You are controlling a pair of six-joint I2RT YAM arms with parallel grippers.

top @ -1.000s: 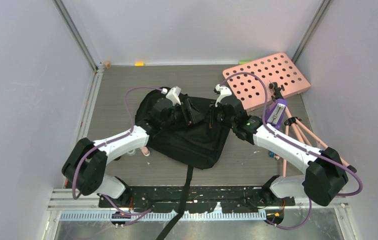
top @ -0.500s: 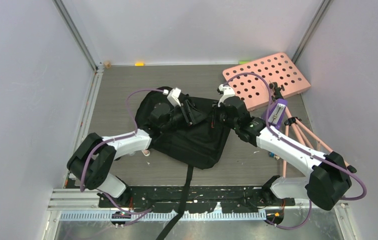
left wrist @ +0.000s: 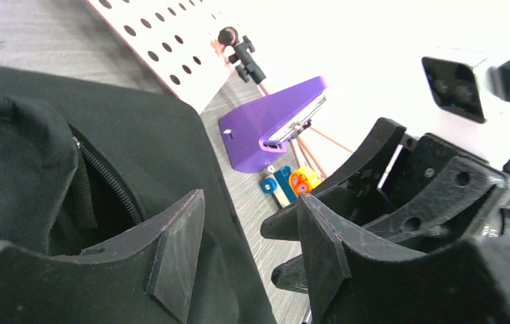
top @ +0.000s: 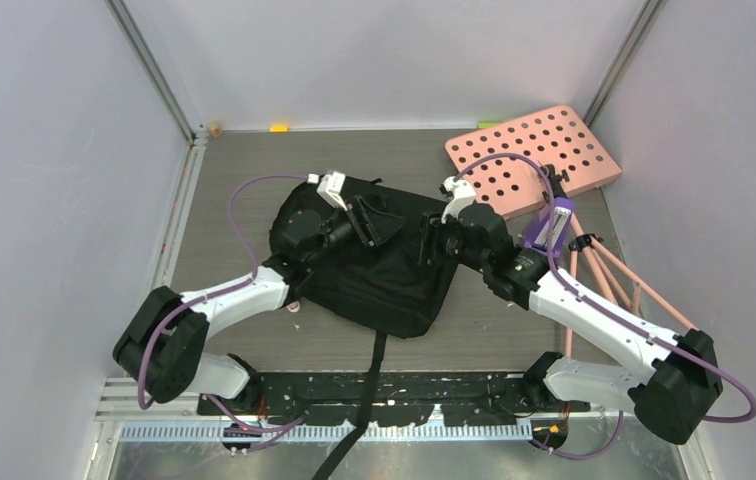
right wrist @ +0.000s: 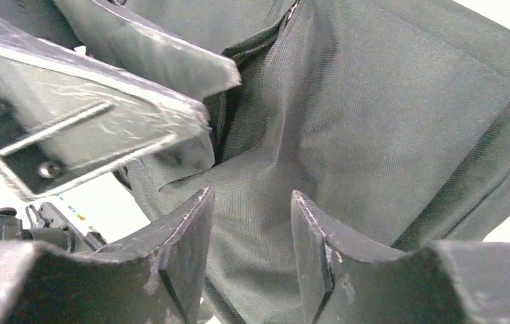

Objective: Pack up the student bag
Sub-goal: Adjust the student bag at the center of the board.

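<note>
Your left fingers (left wrist: 175, 260) stand apart with nothing between them, right by the zip opening (left wrist: 100, 177) of the student bag (top: 379, 280). Your right fingers (right wrist: 185, 250) are parted too and hold nothing, close over the fabric at the bag's right side. You have the bag lying flat mid-tabletop (top: 244, 170) between both arms, its strap (top: 369, 385) trailing over the near edge. A pink holed board (top: 534, 160) lies far right, near a purple object (top: 551, 228).

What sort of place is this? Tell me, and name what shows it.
Probably a robot test cell: plain walls and metal frame posts box in a small grey table, two robot arms are bolted at its near edge, and a pink perforated board sits in the far right corner.
</note>
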